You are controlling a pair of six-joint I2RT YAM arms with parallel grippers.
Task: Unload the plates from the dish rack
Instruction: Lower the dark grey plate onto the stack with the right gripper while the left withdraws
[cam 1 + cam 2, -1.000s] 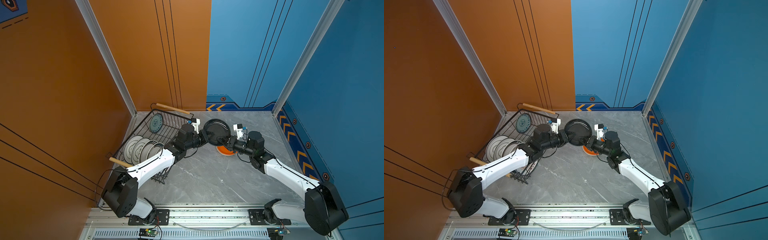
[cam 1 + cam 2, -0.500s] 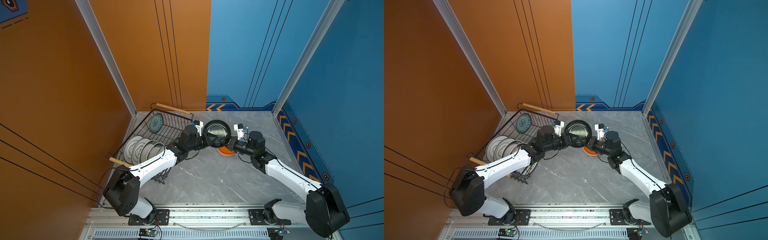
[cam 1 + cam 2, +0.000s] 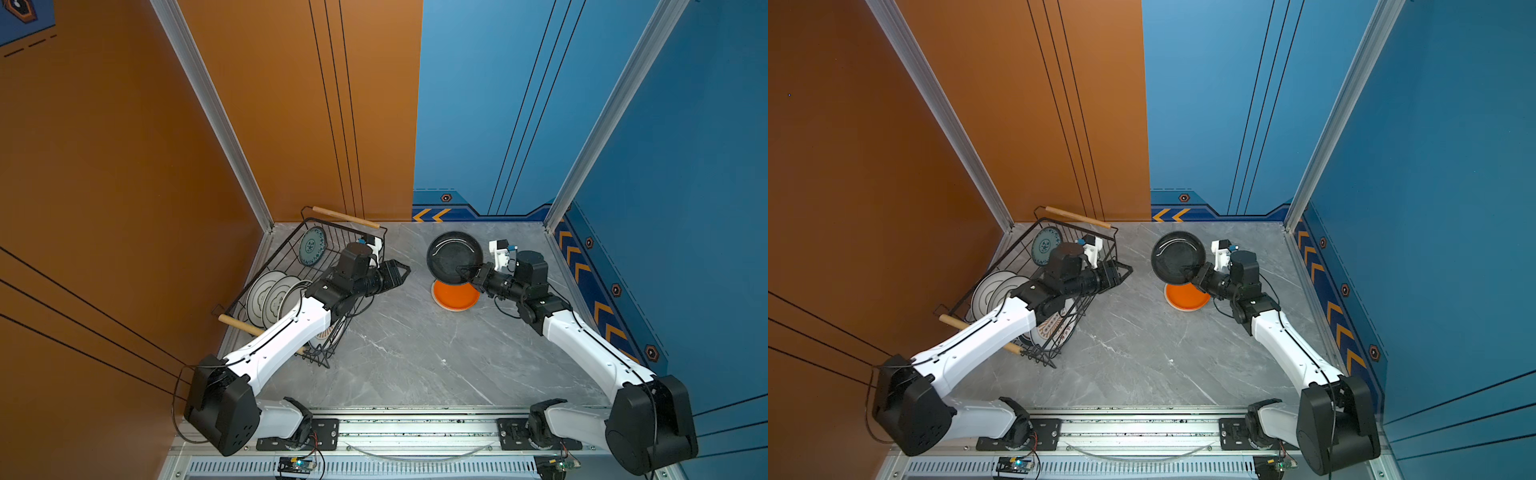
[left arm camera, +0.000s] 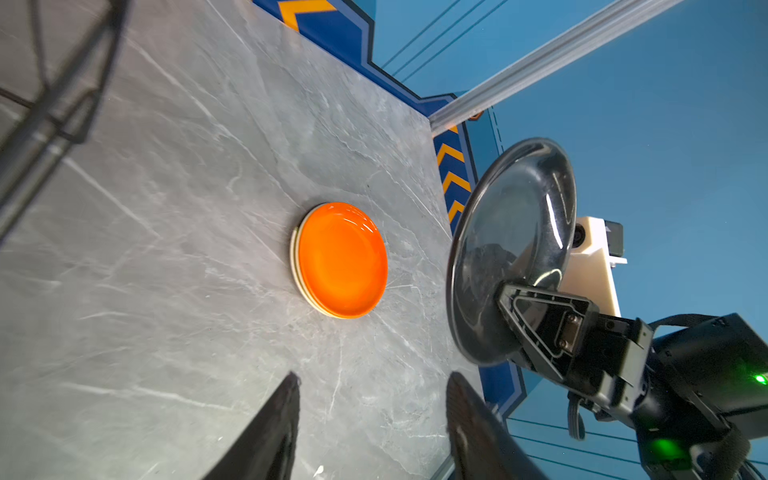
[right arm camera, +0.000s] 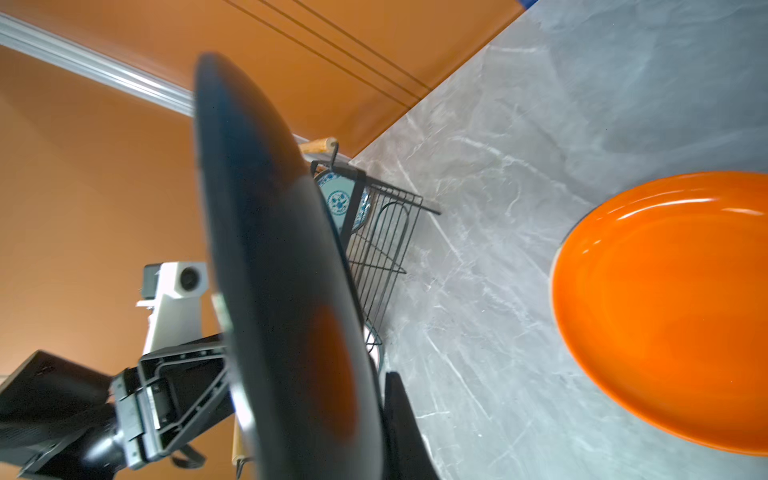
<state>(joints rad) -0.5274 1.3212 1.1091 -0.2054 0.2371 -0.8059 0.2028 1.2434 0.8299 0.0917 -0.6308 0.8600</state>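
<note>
Plates first: the black plate hangs in the air, steeply tilted, with my right fingers clamped tight on its near rim. Below it the orange plate lies flat on the desk, stacked on a cream plate whose edge just peeks out in the left wrist view. The black plate does not touch the orange one.

My left fingers stand partly open and hold nothing. They point across the desk toward the black plate, with a clear gap between. They sit just beside the rack, on its side nearest the middle of the desk.

The rack stands by the orange wall, on the left in both top views. A teal plate stands upright at its far end, near the far handle. White plates stand on edge in a row toward the near end, partly hidden under my left arm; how many I cannot tell. One more plate with a brownish pattern shows through the wires by the near handle.
</note>
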